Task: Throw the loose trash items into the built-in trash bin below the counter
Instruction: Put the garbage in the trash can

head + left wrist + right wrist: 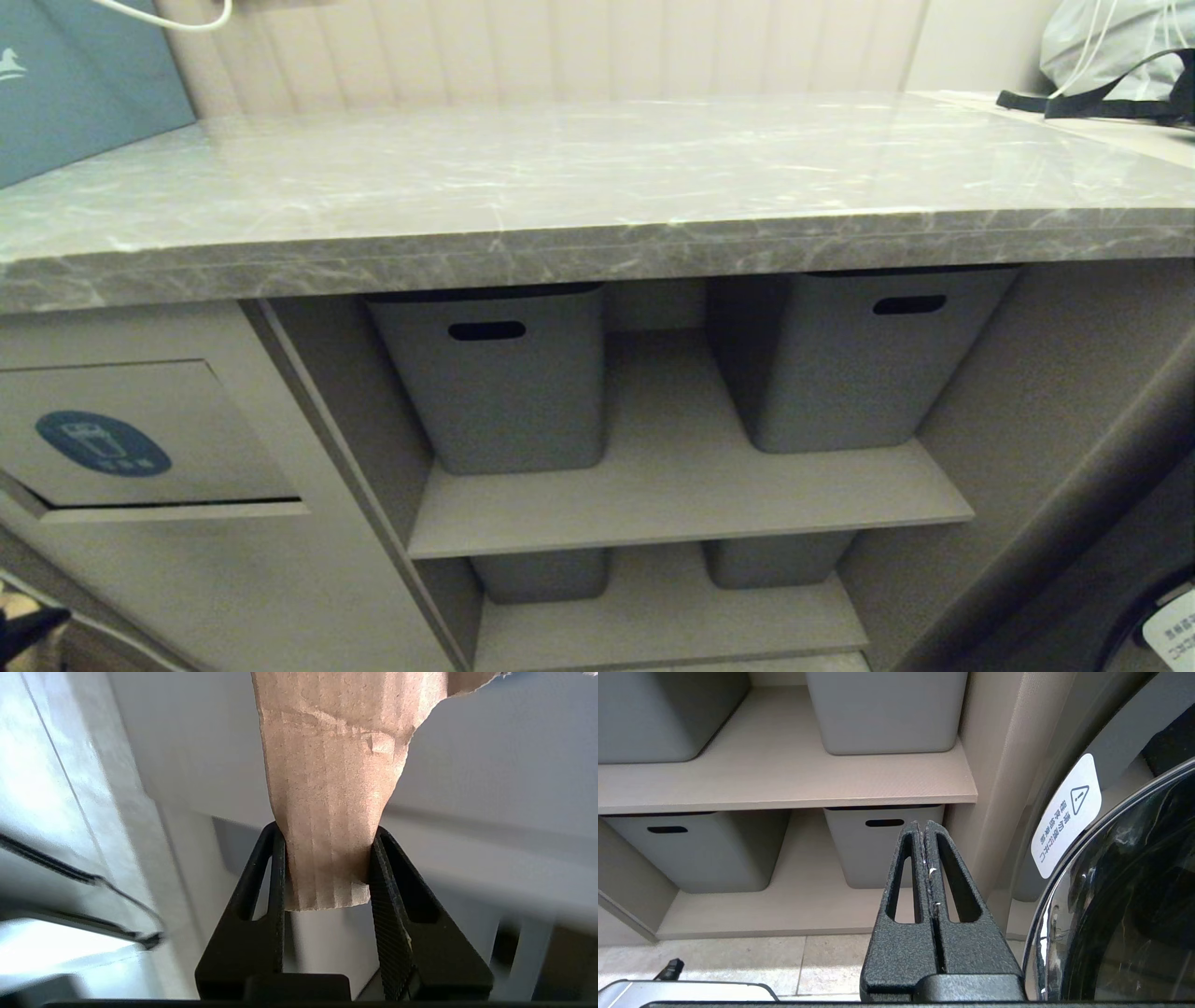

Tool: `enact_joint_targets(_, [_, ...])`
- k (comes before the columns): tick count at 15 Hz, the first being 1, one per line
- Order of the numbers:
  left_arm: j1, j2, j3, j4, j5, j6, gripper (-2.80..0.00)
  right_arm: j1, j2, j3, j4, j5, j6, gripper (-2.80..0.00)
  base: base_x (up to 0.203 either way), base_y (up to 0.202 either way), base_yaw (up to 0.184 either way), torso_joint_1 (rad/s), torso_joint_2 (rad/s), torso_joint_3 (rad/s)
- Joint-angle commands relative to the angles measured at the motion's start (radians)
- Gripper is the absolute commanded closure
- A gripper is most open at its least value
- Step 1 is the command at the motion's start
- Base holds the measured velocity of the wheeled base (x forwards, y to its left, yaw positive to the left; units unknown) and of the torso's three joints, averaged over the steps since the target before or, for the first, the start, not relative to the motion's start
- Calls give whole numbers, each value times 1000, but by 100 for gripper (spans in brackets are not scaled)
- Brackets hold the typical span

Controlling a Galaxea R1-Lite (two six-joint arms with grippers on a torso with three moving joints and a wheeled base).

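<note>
Left claw [327, 868], right claw [924, 830]: black, triangular, slotted fingers; ribbed pads.

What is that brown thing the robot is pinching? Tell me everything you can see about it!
It is a scrap of brown cardboard, dull and papery, with faint ribs running along it and a crease across the middle. One edge looks torn and ragged. It is narrow where the left gripper clamps it between two black ribbed fingers, with its end poking out behind them, then widens and runs out of view. Only the fingers touch it.

A torn brown cardboard scrap [327, 788] is pinched between the left gripper's [327, 868] jaws.
</note>
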Motion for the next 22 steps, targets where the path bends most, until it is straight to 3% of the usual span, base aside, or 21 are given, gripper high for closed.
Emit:
enact_joint_targets(1, [76, 259, -44, -65, -25, -27, 0, 0, -1, 0, 0, 0, 0, 0, 0, 0, 0, 0, 0, 0])
enact_joint_targets(3, [214, 397, -97, -167, -145, -42, 0, 0, -1, 0, 0, 0, 0, 0, 0, 0, 0, 0, 0, 0])
enact_joint_targets(5, [286, 505, -122, -253, -274, -45, 0, 0, -1, 0, 0, 0, 0, 0, 0, 0, 0, 0, 0, 0])
enact_joint_targets(7, [324, 564, -133, -404, -438, -40, 0, 0, -1, 0, 0, 0, 0, 0, 0, 0, 0, 0, 0, 0])
enact_joint_targets(9, [328, 592, -137, -459, -539, 25, 0, 0, -1, 0, 0, 0, 0, 0, 0, 0, 0, 0, 0, 0])
enact_joint_targets(11, [329, 596, -133, -480, -589, 64, 0, 0, -1, 0, 0, 0, 0, 0, 0, 0, 0, 0, 0, 0])
enact_joint_targets(14, [329, 629, -143, -490, -617, 53, 0, 0, -1, 0, 0, 0, 0, 0, 0, 0, 0, 0, 0, 0])
enact_joint_targets(17, [330, 685, -156, -605, -679, 39, 0, 0, -1, 0, 0, 0, 0, 0, 0, 0, 0, 0, 0, 0])
enact_joint_targets(22, [334, 747, -165, -713, -689, 34, 0, 0, -1, 0, 0, 0, 0, 0, 0, 0, 0, 0, 0, 0])
